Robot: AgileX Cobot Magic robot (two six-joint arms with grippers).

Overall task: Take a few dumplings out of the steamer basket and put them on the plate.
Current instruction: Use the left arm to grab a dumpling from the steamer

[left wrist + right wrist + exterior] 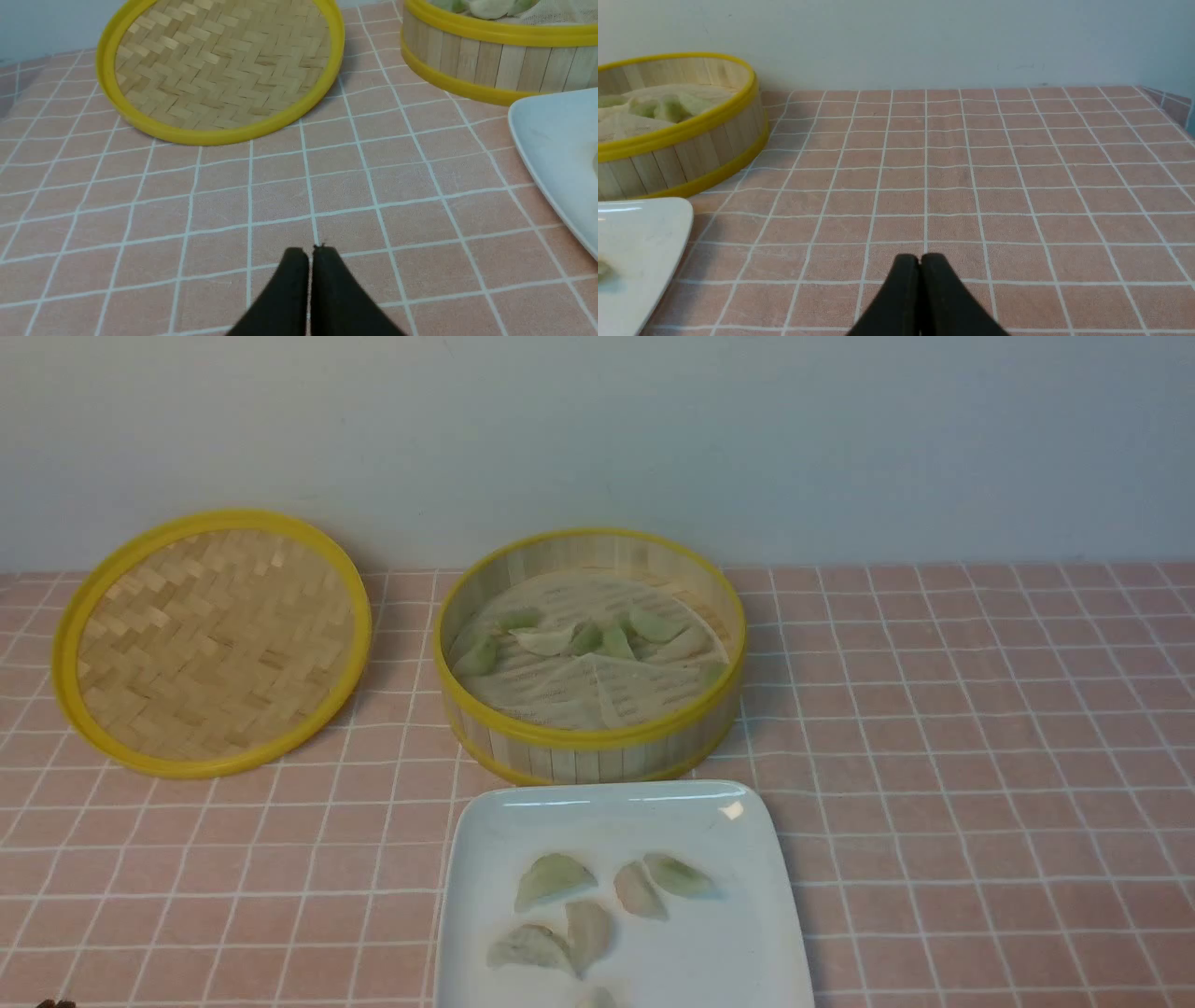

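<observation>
The steamer basket [590, 747] stands at the table's middle with several dumplings [546, 639] on its paper liner. The white plate [611, 807] lies just in front of it and holds several dumplings [553, 879]. Only the tip of my left gripper shows in the front view. My left gripper [310, 252] is shut and empty above the cloth, left of the plate [551, 140] and basket [490, 60]. My right gripper [920, 259] is shut and empty above the cloth, right of the plate [640, 233] and basket [686, 149].
The woven bamboo lid [213, 642] with a yellow rim lies left of the basket; it also shows in the left wrist view [219, 65]. A pink checked cloth [980, 756] covers the table. A pale wall stands behind.
</observation>
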